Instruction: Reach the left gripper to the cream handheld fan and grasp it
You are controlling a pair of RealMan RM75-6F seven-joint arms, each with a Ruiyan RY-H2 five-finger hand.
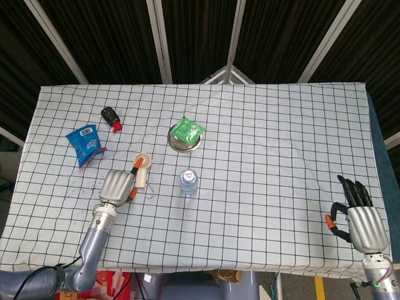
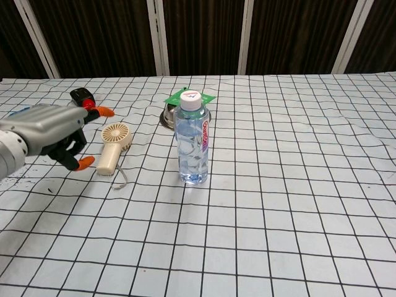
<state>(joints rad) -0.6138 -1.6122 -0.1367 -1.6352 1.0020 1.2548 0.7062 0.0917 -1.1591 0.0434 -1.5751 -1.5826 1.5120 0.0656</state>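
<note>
The cream handheld fan [image 1: 142, 167] lies flat on the checked cloth, round head toward the far side, handle toward me, a thin strap trailing from the handle; it shows again as the fan [image 2: 112, 145] in the chest view. My left hand [image 1: 117, 186] hovers just left of the handle, raised above the cloth, fingers spread and curved with orange tips, holding nothing; in the chest view the left hand [image 2: 52, 130] stands beside the fan without touching it. My right hand [image 1: 361, 215] rests at the table's near right corner, fingers extended, empty.
A clear water bottle [image 2: 192, 139] stands right of the fan. Behind it a metal bowl [image 1: 185, 144] carries a green packet [image 1: 187, 130]. A blue snack bag [image 1: 85, 143] and a black-and-red object [image 1: 111, 116] lie at the far left.
</note>
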